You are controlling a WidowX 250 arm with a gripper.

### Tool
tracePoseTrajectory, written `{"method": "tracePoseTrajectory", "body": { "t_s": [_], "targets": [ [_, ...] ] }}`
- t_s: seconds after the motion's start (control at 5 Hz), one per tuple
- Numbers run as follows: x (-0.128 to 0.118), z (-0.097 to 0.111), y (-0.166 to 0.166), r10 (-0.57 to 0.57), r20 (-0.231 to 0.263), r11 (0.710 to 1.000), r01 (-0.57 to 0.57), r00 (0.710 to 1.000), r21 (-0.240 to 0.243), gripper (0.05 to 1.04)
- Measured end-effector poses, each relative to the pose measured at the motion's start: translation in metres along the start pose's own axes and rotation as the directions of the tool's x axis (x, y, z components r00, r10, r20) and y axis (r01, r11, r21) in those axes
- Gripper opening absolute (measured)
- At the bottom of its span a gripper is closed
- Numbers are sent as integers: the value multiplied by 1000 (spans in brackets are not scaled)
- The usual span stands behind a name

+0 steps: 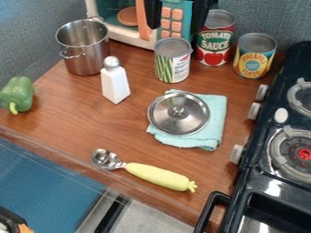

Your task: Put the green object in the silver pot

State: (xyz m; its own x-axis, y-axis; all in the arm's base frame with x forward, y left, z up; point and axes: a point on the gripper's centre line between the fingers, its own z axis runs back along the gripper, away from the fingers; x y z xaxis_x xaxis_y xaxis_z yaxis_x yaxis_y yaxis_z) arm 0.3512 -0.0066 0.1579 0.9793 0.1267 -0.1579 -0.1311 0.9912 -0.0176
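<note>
My gripper (177,19) hangs at the top edge, in front of the toy microwave, its two black fingers wide apart with nothing held between them. The green object is a bell pepper (18,94) at the far left of the wooden counter, its pale stem end toward the bottom. Upright at the upper left is the silver pot (86,53), uncovered, with small side handles. The pepper lies apart from the pot, below and to its left, and the gripper is to the right of both.
A white shaker (115,83) stands just below the pot. Three cans, including a green-and-white one (173,66), stand near the microwave (124,34). A metal lid (178,114) rests on a teal cloth (213,129). Nearer are a yellow-handled scoop (157,175) and, rightward, the stove (267,182).
</note>
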Motion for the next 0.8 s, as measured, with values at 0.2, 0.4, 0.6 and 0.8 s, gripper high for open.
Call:
{"method": "tracePoseTrajectory", "body": {
  "t_s": [0.2, 0.4, 0.6, 0.8],
  "targets": [
    [1, -17, 3, 4, -44, 1000, -4, 999, 3, 1001],
    [-8, -40, 52, 100, -53, 995, -101, 994, -19, 1001],
    [-26, -45, 110, 202, -13, 979, -202, 979, -39, 1001],
    [-34, -50, 151, 257, 9, 964, -256, 966, -70, 1001]
  ]
}}
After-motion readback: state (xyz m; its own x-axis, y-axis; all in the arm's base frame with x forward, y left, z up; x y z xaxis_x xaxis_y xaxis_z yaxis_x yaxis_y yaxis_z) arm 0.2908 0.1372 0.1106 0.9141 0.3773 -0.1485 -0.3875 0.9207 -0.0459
